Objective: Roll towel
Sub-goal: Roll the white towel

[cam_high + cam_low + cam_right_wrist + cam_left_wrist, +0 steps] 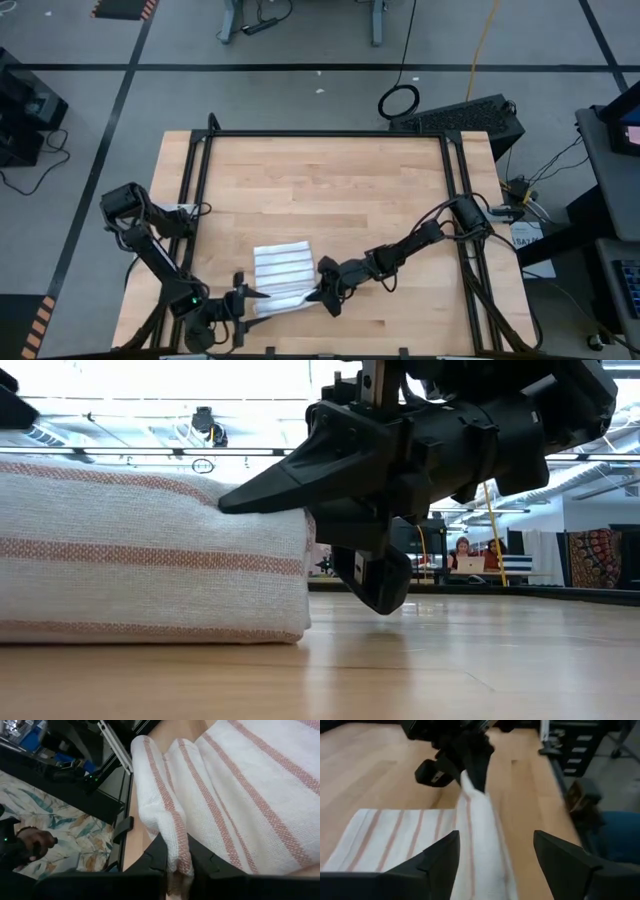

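The towel, white with narrow reddish stripes, lies on the wooden table near its front edge. Its near part is rolled up into a roll, and its flat part is spread toward the far side. My left gripper is at the roll's left end, open. Its two fingers stand on either side of the roll in the left wrist view. My right gripper is shut on the roll's right end. My right gripper pinches the right end of the roll between its two fingers, a bunched fold of several layers. It comes from the table's right, slanting a little downward, along the roll. That end is raised slightly; the rest of the towel lies on the table.
Black frame rails run along the table's left, right and far sides. Bare wood stretches beyond the towel toward the far edge. The table's front edge lies a little in front of both grippers. People sit at desks far behind the table.
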Motion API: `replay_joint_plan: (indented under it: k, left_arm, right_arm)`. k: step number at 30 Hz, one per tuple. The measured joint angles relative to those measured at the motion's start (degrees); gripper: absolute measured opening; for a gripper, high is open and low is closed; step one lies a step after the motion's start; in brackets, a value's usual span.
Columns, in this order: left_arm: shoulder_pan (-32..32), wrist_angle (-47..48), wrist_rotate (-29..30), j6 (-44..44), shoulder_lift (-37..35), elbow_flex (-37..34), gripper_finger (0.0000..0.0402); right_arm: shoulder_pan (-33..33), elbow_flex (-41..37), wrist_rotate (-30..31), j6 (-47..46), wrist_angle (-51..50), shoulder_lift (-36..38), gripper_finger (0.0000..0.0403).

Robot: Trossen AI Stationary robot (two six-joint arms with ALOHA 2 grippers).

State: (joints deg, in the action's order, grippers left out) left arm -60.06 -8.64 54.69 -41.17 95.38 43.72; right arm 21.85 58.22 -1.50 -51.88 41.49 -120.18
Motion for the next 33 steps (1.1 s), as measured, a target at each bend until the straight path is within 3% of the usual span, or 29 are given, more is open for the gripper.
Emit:
replay_joint_plan:
  k: [9,14,17,21,27,29,33]
  left_arm:
    - [2.3,2.0,-3.0,-0.1,1.4,0.0,0.0301]
    - [4.7,2.2,-11.1,-1.6,1.4,0.0,0.0296]
    - [6.4,3.9,-13.0,-4.8,1.4,0.0,0.0269]
    - [7.8,6.6,-15.3,-8.2,1.4,0.0,0.0205]
    - [8.6,6.6,-18.7,-10.6,1.4,0.0,0.0033]
    - [8.7,6.6,-19.3,-14.0,1.4,0.0,0.002]
    - [8.5,6.6,-19.7,-20.7,1.4,0.0,0.0033]
  right_arm:
    - [-0.5,0.0,0.4,-1.0,0.2,0.0,0.0025]
    - [-0.9,0.0,0.3,-1.0,0.1,0.0,0.0025]
    - [-0.9,0.0,0.3,-1.0,0.1,0.0,0.0025]
    - [-0.9,0.0,0.3,-1.5,-0.1,0.0,0.0025]
    - [-0.9,0.0,0.1,-1.2,-0.3,0.0,0.0025]
    - [-0.9,0.0,0.1,-0.8,-0.5,0.0,0.0031]
    - [-0.9,0.0,0.1,3.7,-1.9,0.6,0.0064]
